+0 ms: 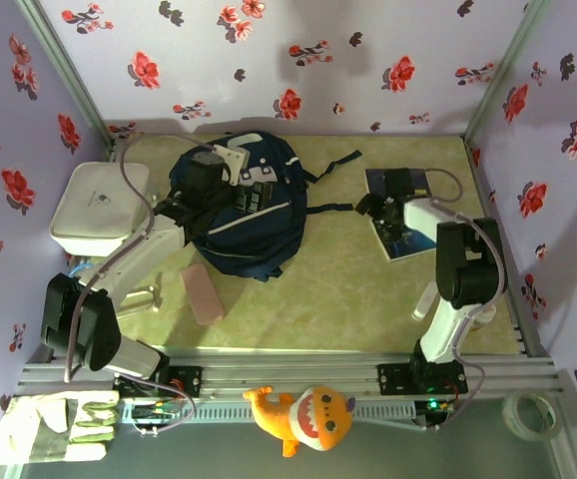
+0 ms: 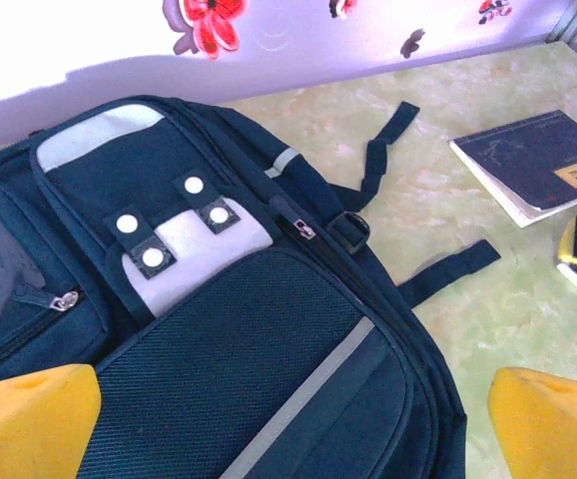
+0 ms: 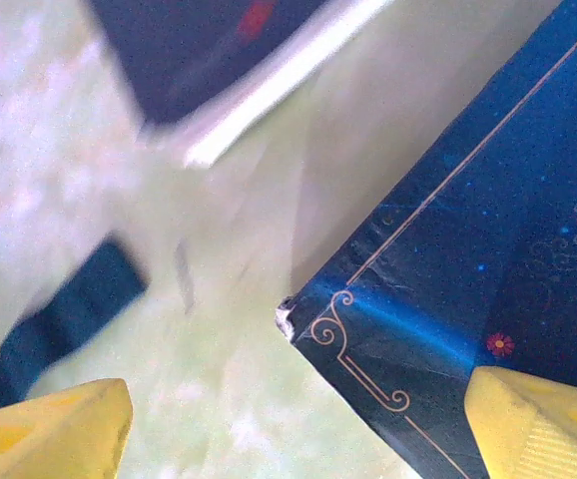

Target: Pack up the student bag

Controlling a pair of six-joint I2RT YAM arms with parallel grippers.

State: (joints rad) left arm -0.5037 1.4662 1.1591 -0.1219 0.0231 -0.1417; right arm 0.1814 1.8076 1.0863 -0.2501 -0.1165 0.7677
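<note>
A: Biggest first?
B: Green marbled table (image 1: 368, 299), floral walls round it. Then student bag (image 1: 254, 225): navy backpack, flat on the table, left of centre, front side up, dark straps trailing right toward the book.
A: Front detail?
B: From the left wrist: mesh pocket with a grey stripe, pale patch under two snap tabs, zip pull beside a clear window.
A: Next down?
B: White rounded box (image 1: 97, 205) at the table's left edge, near the bag, beside the left arm. Dark blue book (image 1: 400, 242) right of centre, well apart from the bag's body, near a strap end (image 3: 59, 319). Gold line border and small red flowers on the cover.
A: Smaller stuff?
B: Work gloves (image 1: 54, 424) off the table, bottom left. Orange shark plush (image 1: 303, 417) on the front rail. Pink flat case (image 1: 202, 293) on the table, just on the near side of the bag. Tape roll (image 1: 531, 414) bottom right, outside the frame.
A: Pincers?
B: Left gripper (image 2: 288, 424): spread fully wide over the bag's front pocket, gripping nothing. Right gripper (image 3: 293, 429): also spread wide, one finger over the book's corner, the other over bare table, nothing clamped. Contact with the cover: cannot tell.
</note>
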